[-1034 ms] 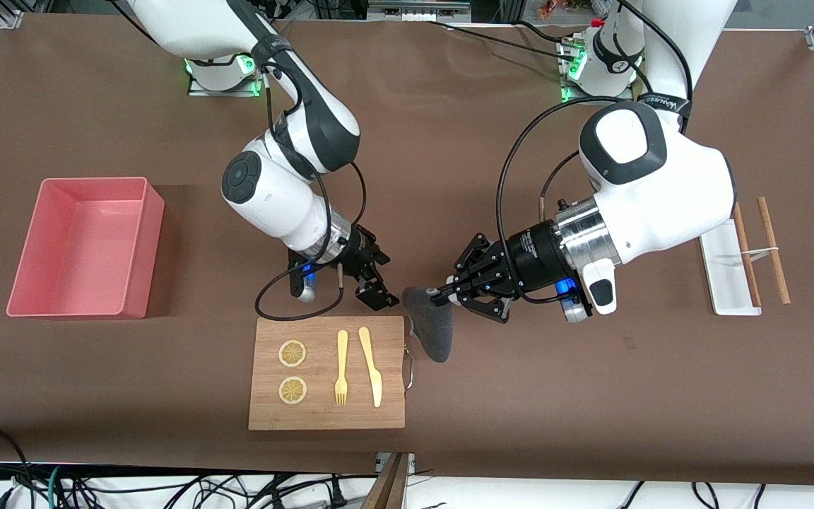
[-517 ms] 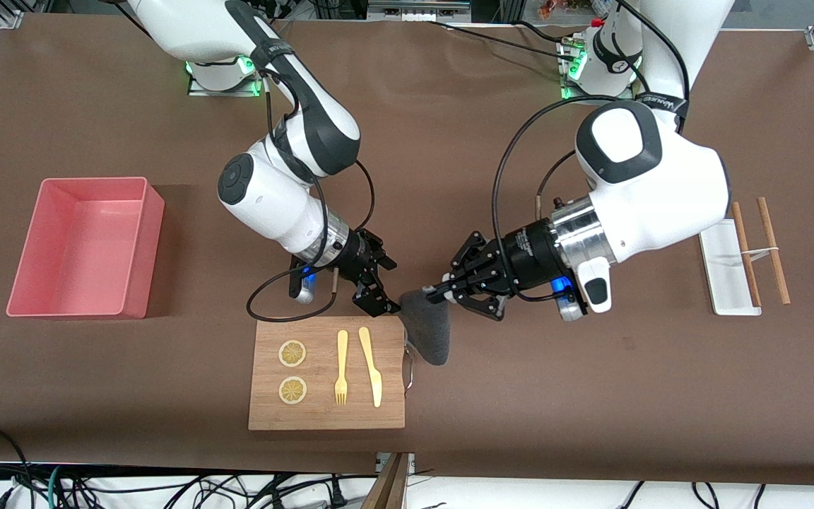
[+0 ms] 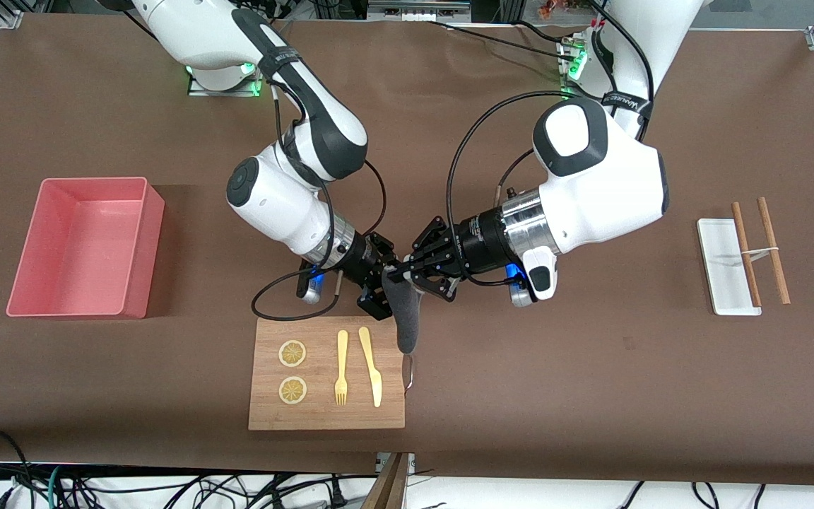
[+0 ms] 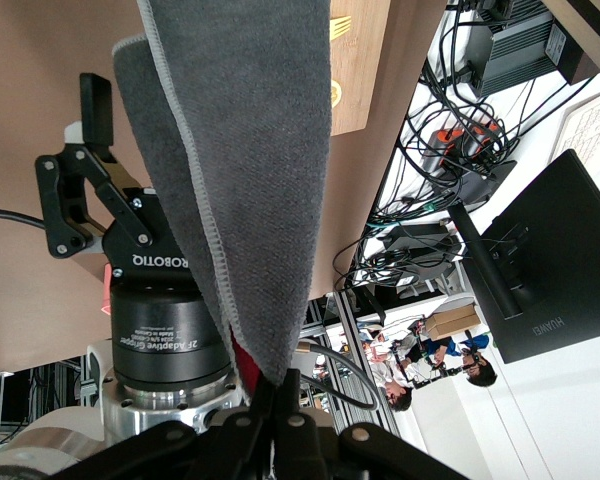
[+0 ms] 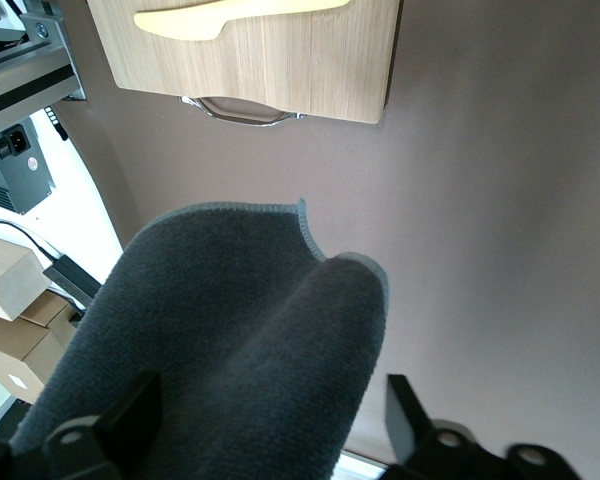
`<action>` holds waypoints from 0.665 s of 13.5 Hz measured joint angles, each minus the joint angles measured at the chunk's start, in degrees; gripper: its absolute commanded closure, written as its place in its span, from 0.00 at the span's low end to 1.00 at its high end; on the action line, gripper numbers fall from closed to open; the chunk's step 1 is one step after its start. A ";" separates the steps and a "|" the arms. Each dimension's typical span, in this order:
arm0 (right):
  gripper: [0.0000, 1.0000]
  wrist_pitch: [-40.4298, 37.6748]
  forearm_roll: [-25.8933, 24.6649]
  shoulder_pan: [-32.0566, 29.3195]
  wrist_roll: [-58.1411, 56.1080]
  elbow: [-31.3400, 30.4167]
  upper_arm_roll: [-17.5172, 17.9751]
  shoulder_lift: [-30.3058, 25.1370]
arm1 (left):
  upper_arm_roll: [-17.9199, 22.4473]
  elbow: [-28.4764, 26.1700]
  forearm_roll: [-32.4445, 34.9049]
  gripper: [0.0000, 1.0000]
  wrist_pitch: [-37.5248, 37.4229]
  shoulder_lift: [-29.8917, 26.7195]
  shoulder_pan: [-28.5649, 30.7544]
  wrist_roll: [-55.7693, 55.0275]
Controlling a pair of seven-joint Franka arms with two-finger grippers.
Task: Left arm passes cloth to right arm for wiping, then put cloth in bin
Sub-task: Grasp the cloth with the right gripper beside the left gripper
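Now the left tool [image 3: 401,272], clamped on the cloth [image 3: 405,311], has reached the right tool [image 3: 381,285], whose fingers flank it, apart.

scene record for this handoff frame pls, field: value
left gripper: shut on the cloth, above the table by the board's corner
right gripper: jaws open around the hanging cloth, not closed on it
cloth: dark grey, hangs between both grippers
wooden board: holds two lemon slices, fork, knife
bin: pink, at the right arm's end of the table, nothing visible inside
white tray: at the left arm's end of the table, two brown sticks by it
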 measured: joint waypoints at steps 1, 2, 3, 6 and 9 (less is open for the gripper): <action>0.86 0.00 0.00 0.01 -0.05 0.00 0.04 0.01 | 0.00 0.00 0.00 1.00 0.00 0.00 0.00 0.00; 1.00 0.00 0.00 0.05 -0.21 0.00 0.08 0.07 | 0.01 0.00 0.00 1.00 0.00 0.00 0.00 0.00; 1.00 -0.01 0.00 0.13 -0.83 0.00 0.09 0.18 | 0.03 0.00 0.00 1.00 0.00 0.00 0.00 0.00; 1.00 0.00 0.00 0.21 -4.29 0.00 0.15 0.70 | 0.19 0.00 0.00 1.00 0.01 0.00 0.03 0.00; 1.00 0.00 0.00 0.16 -4.82 0.02 0.08 0.72 | 0.20 0.00 0.00 1.00 0.02 0.00 0.09 0.00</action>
